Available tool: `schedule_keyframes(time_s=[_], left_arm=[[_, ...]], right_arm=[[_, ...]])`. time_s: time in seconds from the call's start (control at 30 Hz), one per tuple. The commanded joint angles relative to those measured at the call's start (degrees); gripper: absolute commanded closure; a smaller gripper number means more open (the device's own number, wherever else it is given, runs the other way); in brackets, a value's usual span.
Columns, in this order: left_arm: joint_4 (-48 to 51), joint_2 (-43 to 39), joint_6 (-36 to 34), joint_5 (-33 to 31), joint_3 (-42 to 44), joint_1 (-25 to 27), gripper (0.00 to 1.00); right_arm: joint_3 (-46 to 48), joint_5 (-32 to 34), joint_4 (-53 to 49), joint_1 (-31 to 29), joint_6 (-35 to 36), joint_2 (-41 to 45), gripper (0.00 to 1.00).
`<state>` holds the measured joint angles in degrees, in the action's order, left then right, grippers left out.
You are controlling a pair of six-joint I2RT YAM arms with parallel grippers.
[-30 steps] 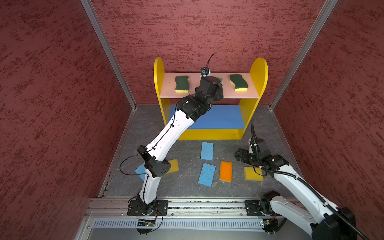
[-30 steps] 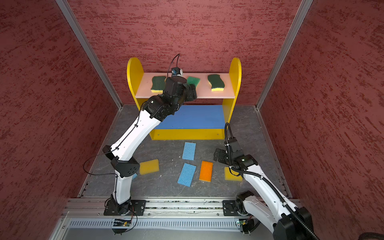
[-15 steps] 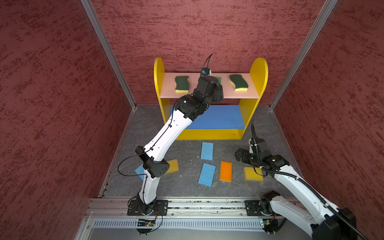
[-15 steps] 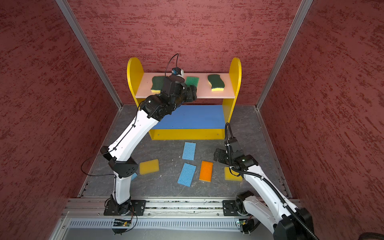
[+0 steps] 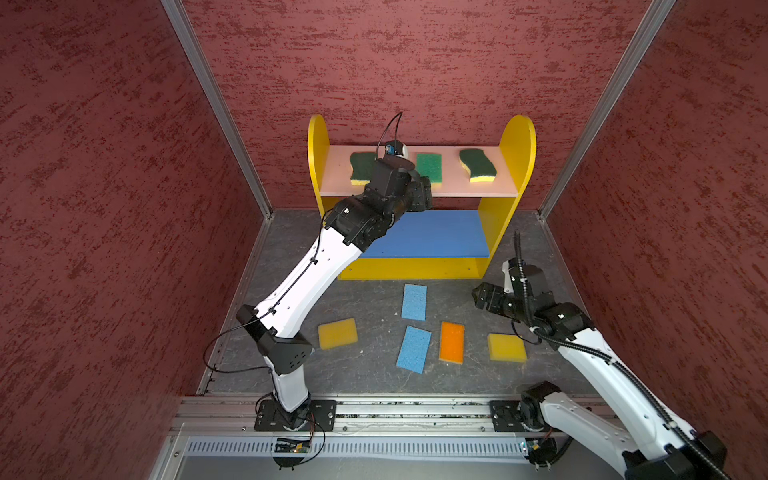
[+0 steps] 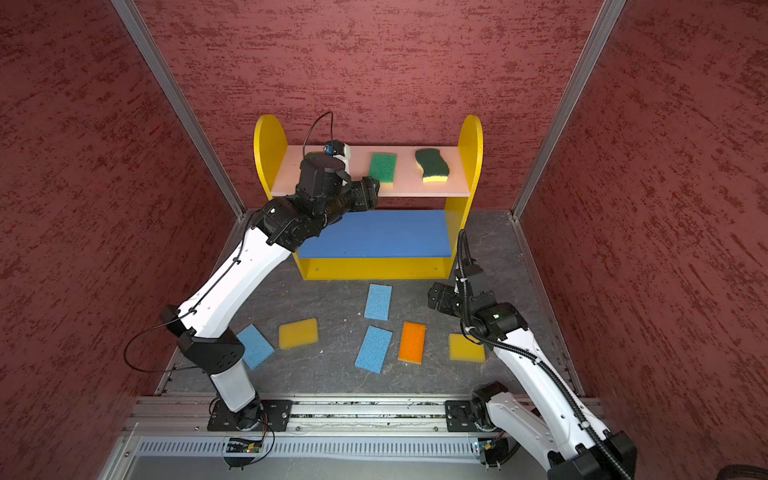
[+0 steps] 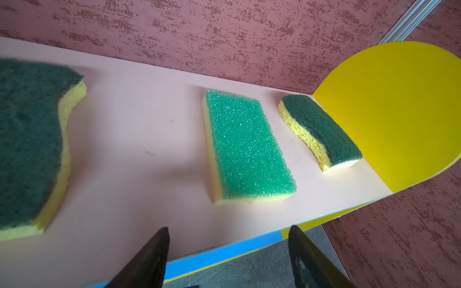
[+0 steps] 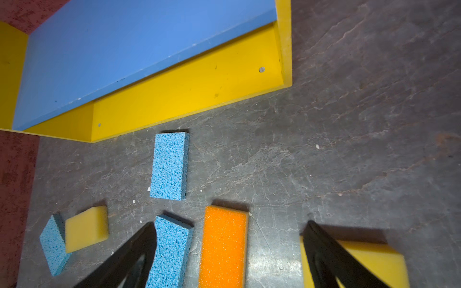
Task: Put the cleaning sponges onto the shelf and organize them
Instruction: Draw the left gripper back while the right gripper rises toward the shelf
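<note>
Red textured walls (image 5: 415, 62) box in a grey floor (image 5: 374, 299), and the shelf (image 5: 517, 141) stands at 12 o'clock against the back wall. Its pink top board (image 5: 453, 185) carries three of the cleaning sponges in a row. A dark-green wavy sponge (image 5: 362, 166) lies at the 9 o'clock end, a bright green sponge (image 5: 429, 166) in the middle, and a second wavy sponge (image 5: 478, 165) at the 3 o'clock end. The blue middle board (image 5: 436, 237) shows nothing on it.

The left arm (image 5: 303, 286) stretches toward 12 o'clock. The left gripper (image 7: 228, 227) sits at the top board's front edge, fingers apart and empty, just short of the bright green sponge. The right gripper (image 8: 230, 222) hangs at 4 o'clock, fingers wide apart, holding nothing.

Six sponges lie on the floor around 6 o'clock:
- a far blue sponge (image 5: 414, 301)
- a near blue sponge (image 5: 414, 348)
- an orange sponge (image 5: 451, 342)
- a left yellow sponge (image 5: 337, 333) at 7 o'clock
- a right yellow sponge (image 5: 507, 347) at 5 o'clock
- a third blue sponge (image 6: 255, 345) at 8 o'clock

The top tier looks filled, and the step in hand seems to be the right arm's empty rise away from the floor sponges. The orange sponge lies between its fingers in the wrist view. The next move calls for a further rise toward the shelf, the right gripper still open and empty
</note>
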<state>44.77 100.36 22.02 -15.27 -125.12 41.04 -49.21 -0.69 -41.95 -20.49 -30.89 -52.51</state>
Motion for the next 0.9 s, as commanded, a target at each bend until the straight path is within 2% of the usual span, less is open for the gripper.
schedule_keyframes(time_s=[0.0, 0.27, 0.53, 0.67, 0.87], left_arm=[[-2.2, -2.9, -2.7, 6.1, 0.5, -0.4, 0.25], [-1.9, -4.9, -4.1, 12.0, 1.0, -2.2, 0.26], [-2.9, 1.7, -3.8, 17.5, -2.4, -5.6, 0.27], [-1.3, 5.5, -4.3, 17.6, -6.8, -5.5, 0.26], [-2.0, 6.6, -3.8, 16.6, -7.8, -5.5, 0.26]], right_arm=[[-4.2, -0.7, -1.9, -0.5, 1.4, 1.2, 0.1], [-14.8, -2.1, -2.0, -1.3, 2.8, 0.6, 0.13], [-21.2, -5.0, -0.9, -1.3, 3.9, -0.1, 0.15], [-22.8, -4.5, -1.2, -1.4, 4.9, 1.3, 0.15], [-23.0, -3.5, -1.2, -1.4, 5.5, 2.8, 0.15]])
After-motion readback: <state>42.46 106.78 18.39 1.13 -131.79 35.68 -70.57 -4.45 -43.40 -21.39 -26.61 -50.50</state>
